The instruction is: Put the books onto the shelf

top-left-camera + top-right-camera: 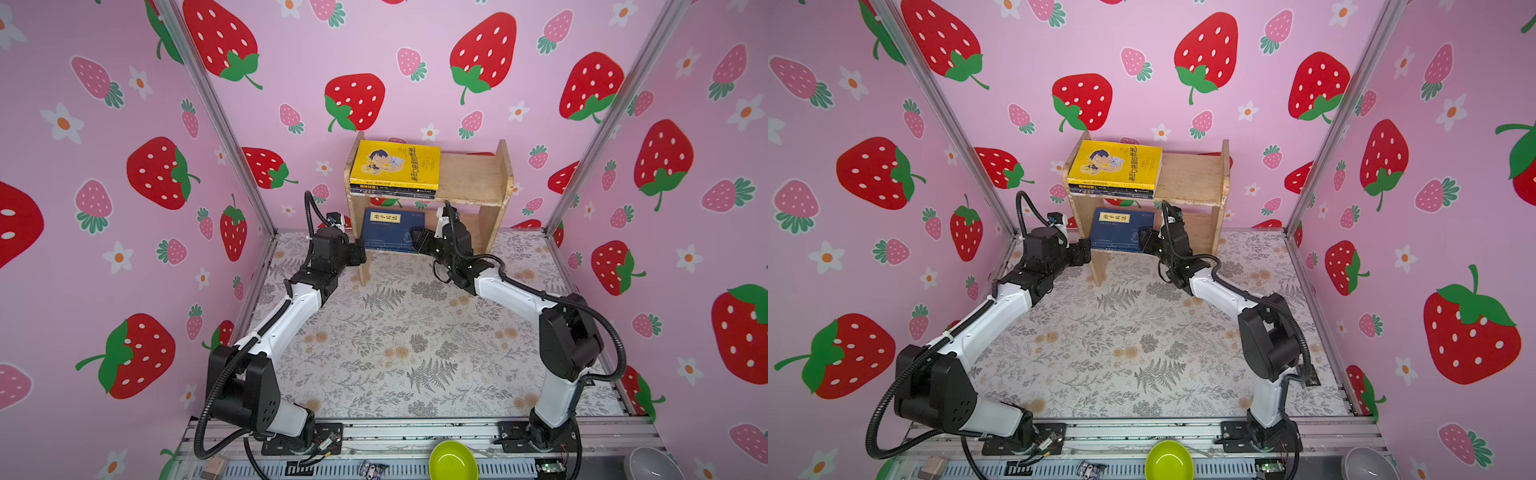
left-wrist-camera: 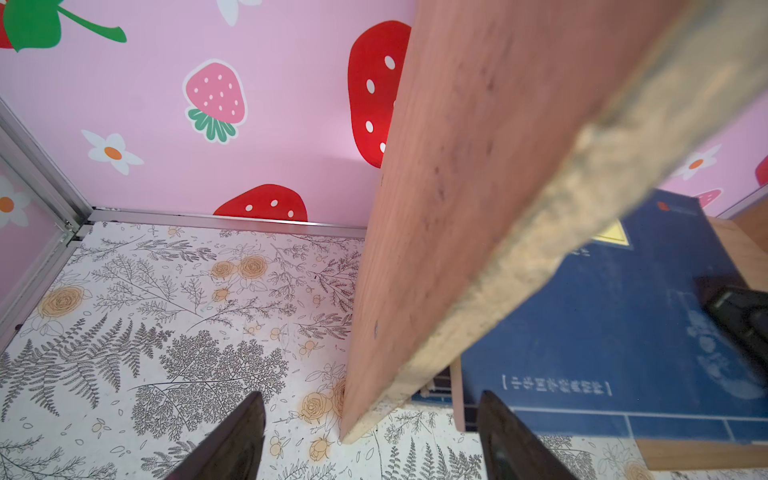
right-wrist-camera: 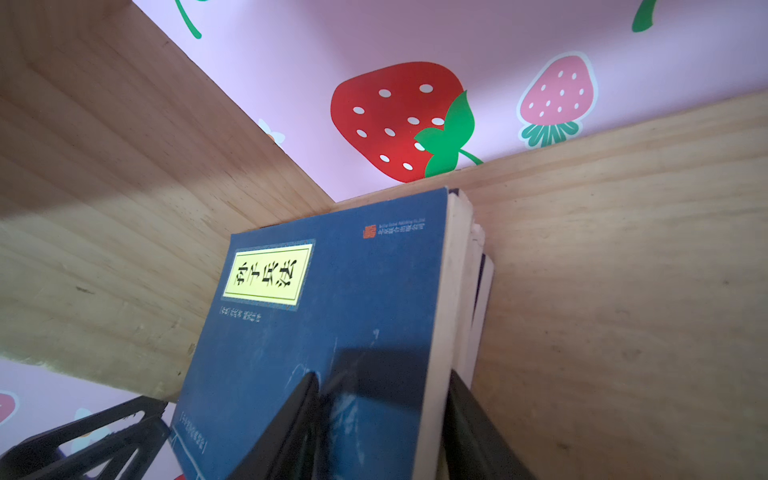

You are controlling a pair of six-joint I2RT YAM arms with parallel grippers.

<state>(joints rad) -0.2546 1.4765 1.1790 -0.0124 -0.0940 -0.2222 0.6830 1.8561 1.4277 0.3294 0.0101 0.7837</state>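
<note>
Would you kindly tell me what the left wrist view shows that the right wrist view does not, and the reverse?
Only the left wrist view shows the floral tabletop, the outer side face of the shelf, and the left pincer open astride its front edge. Only the right wrist view shows the yellow label whole and the page edges of the stacked books. Both show the top navy book, the strawberry wall, and the right pincer with a finger on that cover.

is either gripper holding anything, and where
The right gripper seems to pinch the navy books at their near corner, one finger on the cover, one beneath. The left gripper is open, holding nothing.
</note>
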